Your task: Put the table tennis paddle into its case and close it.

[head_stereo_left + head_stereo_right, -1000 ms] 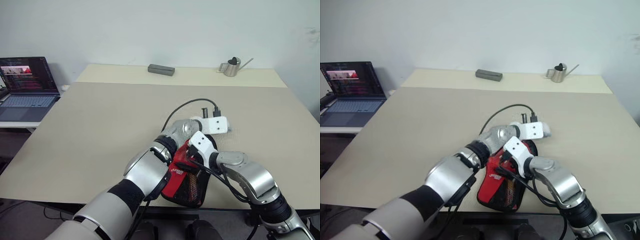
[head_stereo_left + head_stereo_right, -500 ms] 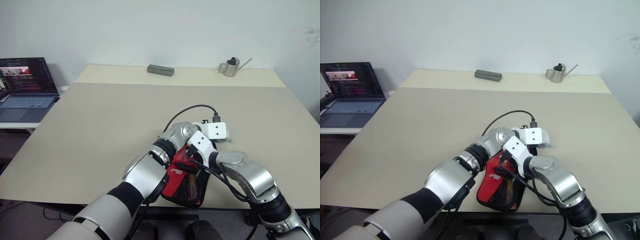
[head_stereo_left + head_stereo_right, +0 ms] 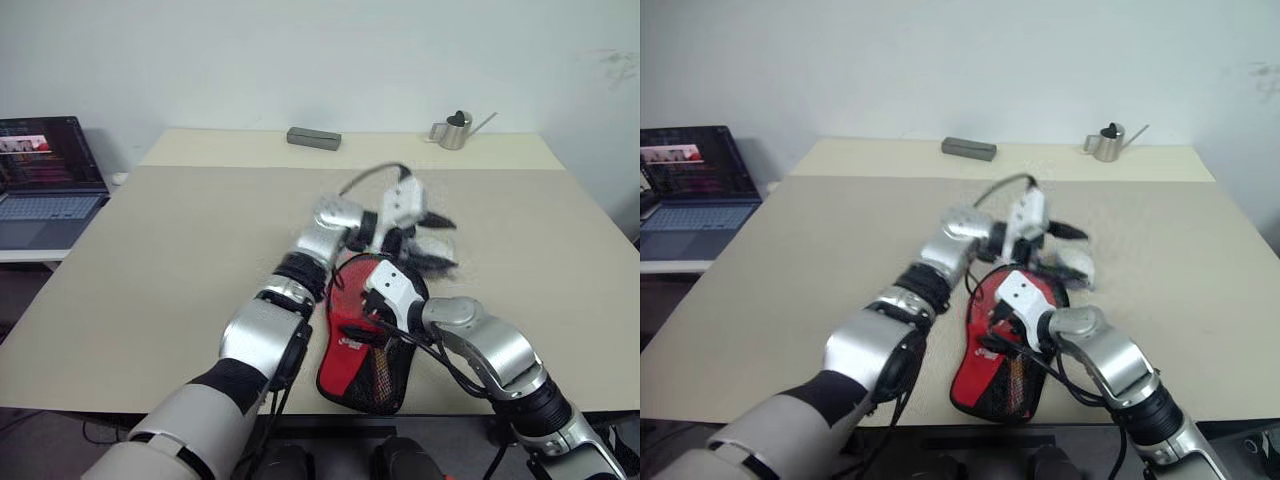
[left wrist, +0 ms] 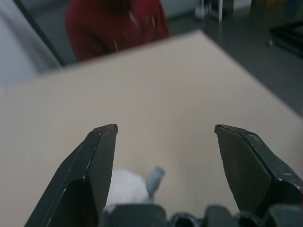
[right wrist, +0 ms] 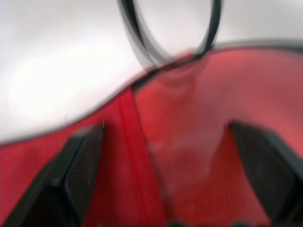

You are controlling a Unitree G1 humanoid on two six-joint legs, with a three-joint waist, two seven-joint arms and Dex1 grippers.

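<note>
1. Left eye: left hand [image 3: 425,232] now raised above the bench [image 3: 180,260], pointing toward the right; a second ago low, pressed against the case [image 3: 362,350]. Fingers spread, holding nothing. Case flat at the near bench edge, red panel and mesh pocket up, under the right hand [image 3: 375,300]. Small pale pouch [image 3: 437,246] just beyond the case. Paddle itself not visible apart from the case; likely inside, cannot tell for sure.

2. Right eye: same layout. Right hand in the same spot as a second ago, low over the case's upper part. Laptop [image 3: 690,185] off to the left; grey box [image 3: 969,149] and small metal can [image 3: 1106,141] at the far edge.

3. Left wrist: two black fingers [image 4: 97,161] wide apart, only bare bench between them, pale pouch just below.

4. Right wrist: fingers [image 5: 78,165] wide open over red fabric, gripping nothing; black cable loop beyond.

5. Meaning: letting go and lifting away suggests the left hand's step on the case is finished; whether the zip is fully shut cannot be told.
</note>
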